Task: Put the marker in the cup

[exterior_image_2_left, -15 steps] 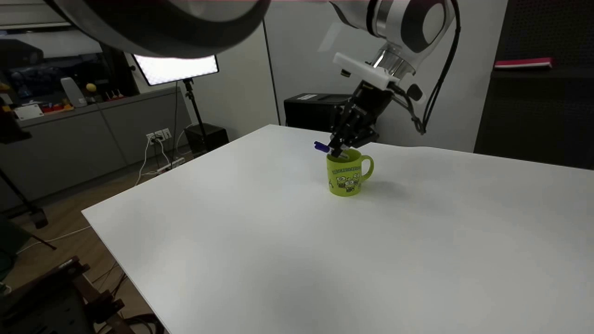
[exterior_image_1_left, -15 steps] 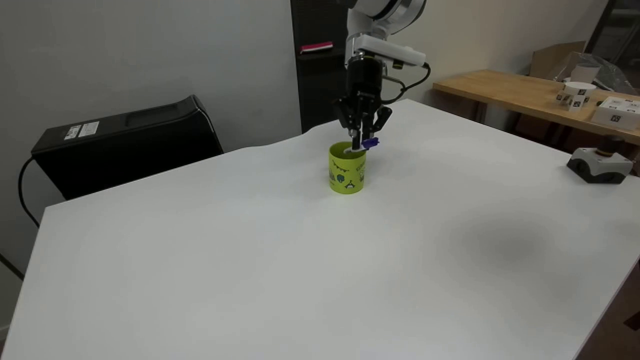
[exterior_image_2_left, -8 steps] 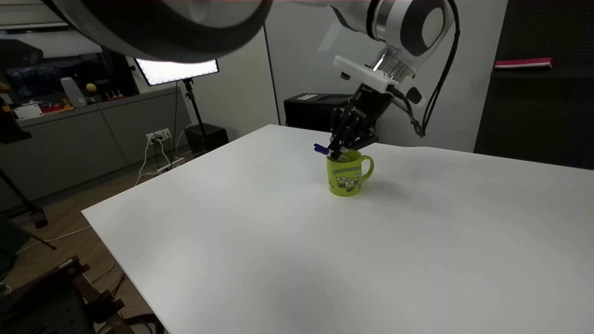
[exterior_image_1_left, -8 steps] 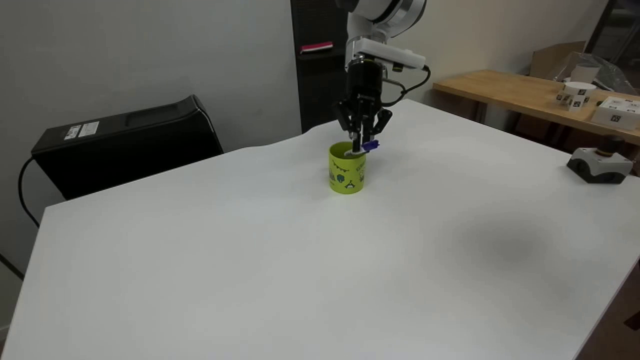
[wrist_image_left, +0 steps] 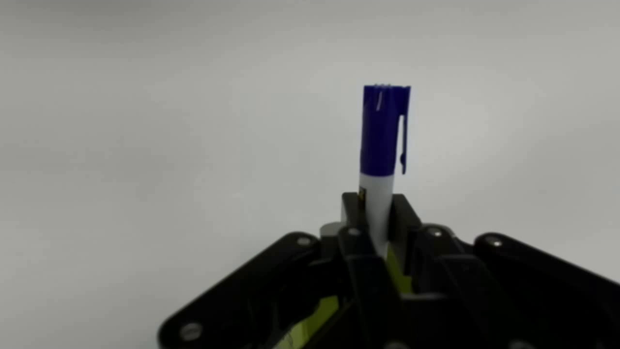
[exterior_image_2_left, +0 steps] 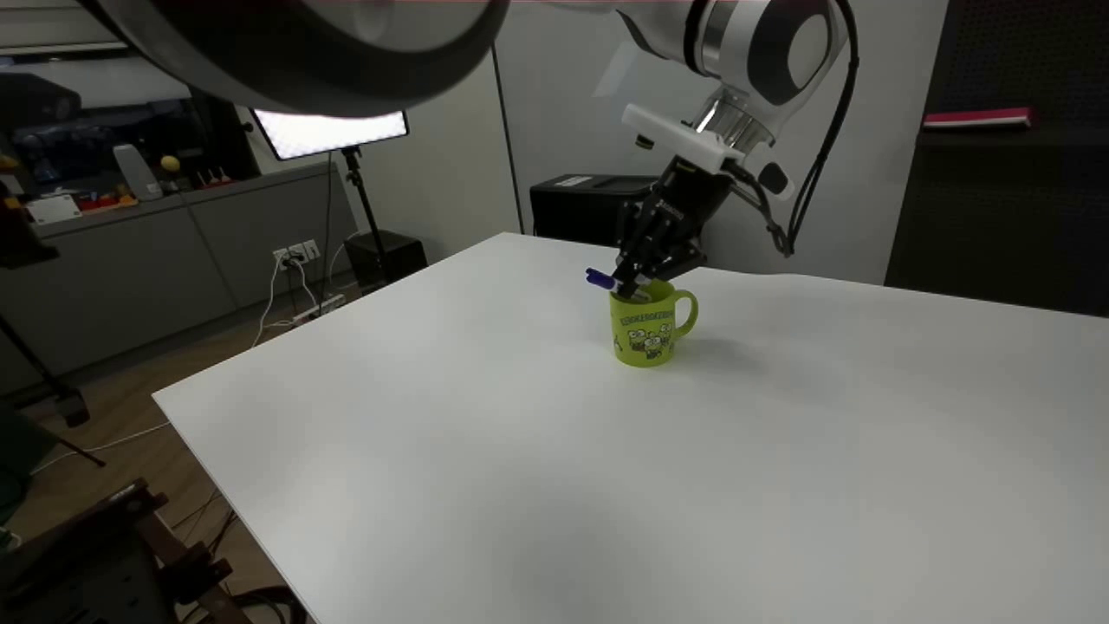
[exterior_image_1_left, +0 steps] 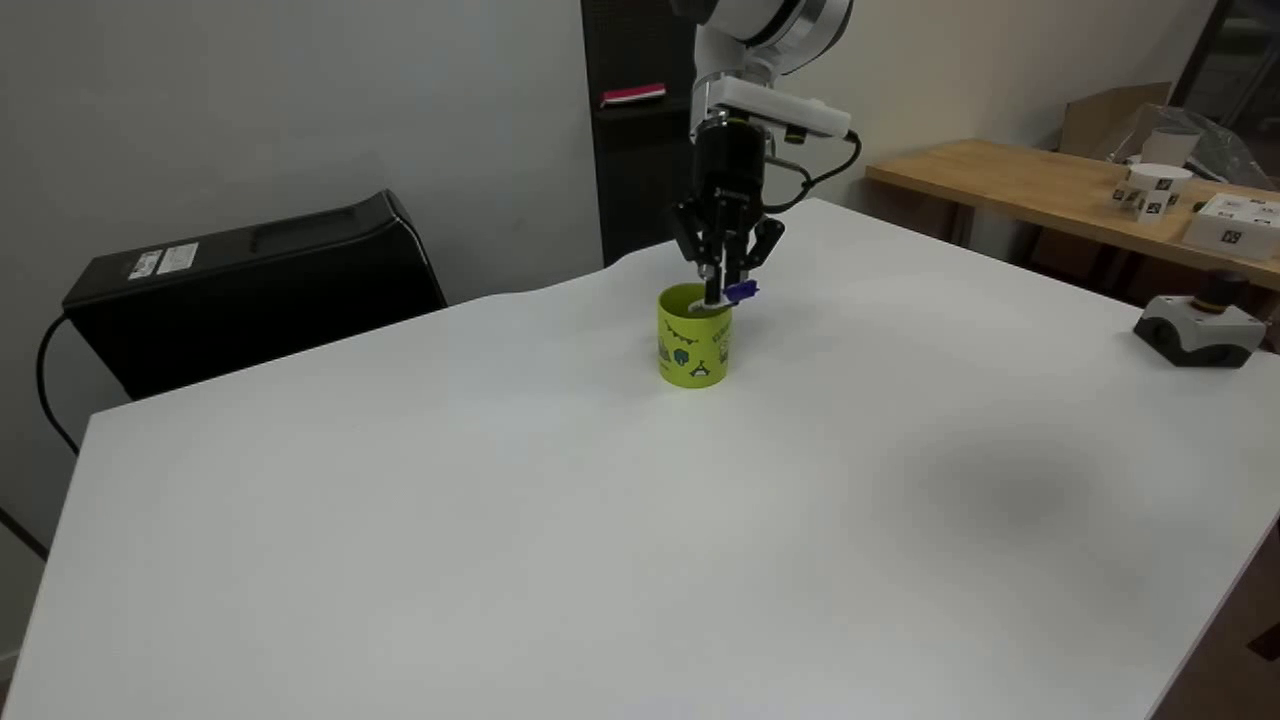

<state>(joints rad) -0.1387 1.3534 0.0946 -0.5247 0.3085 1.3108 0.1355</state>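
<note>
The marker (wrist_image_left: 378,169) is pinched by its white barrel between the jaws of the gripper (wrist_image_left: 377,211), the dark blue cap with its side clip jutting past them. In both exterior views it slants across the mouth of the yellow-green cup (exterior_image_2_left: 642,334), cap beyond the rim, white end at the opening. The cup stands upright on a white table (exterior_image_2_left: 520,477)

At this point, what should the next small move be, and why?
Probably ease the gripper open so the marker can slide into the cup. The jaws are shut on it, its white end appears to dip into the mouth, and its blue cap sits higher, beyond the rim.
</note>
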